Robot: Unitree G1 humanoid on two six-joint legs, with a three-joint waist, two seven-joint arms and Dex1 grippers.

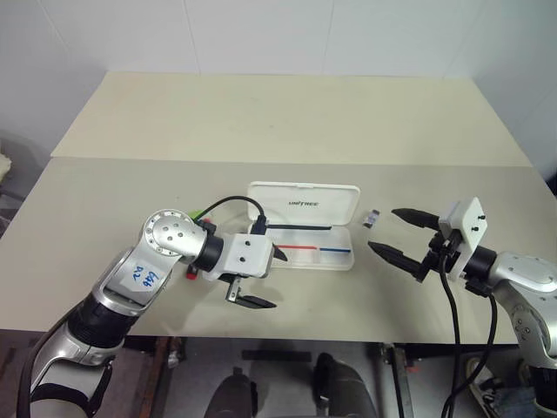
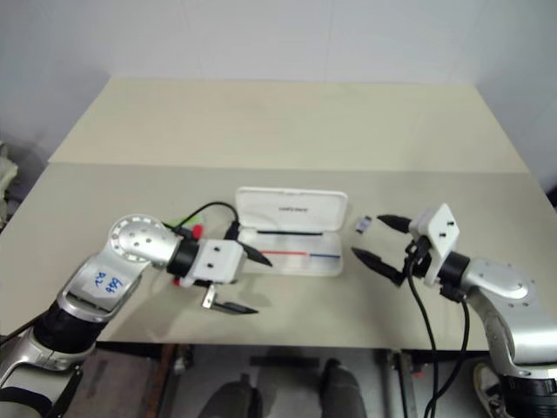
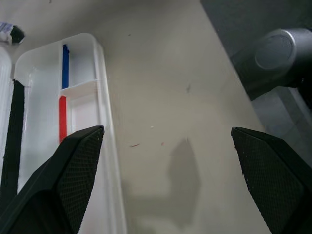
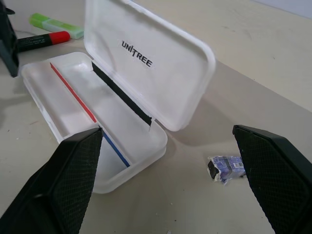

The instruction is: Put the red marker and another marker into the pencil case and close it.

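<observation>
The pencil case (image 4: 146, 63) stood open to receive markers; both claws, left claw (image 1: 258, 278) and right claw (image 1: 399, 233), were wide and empty.

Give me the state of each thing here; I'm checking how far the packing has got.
pencil case: lid open and upright, no pens inside, only a red, a blue and a black strip.
red marker: capped, on the table outside the case.
green highlighter: capped, on the table beside the red marker.
eraser: lying loose on the table, outside the case.
left gripper: open, holding nothing.
right gripper: open, holding nothing.
</observation>
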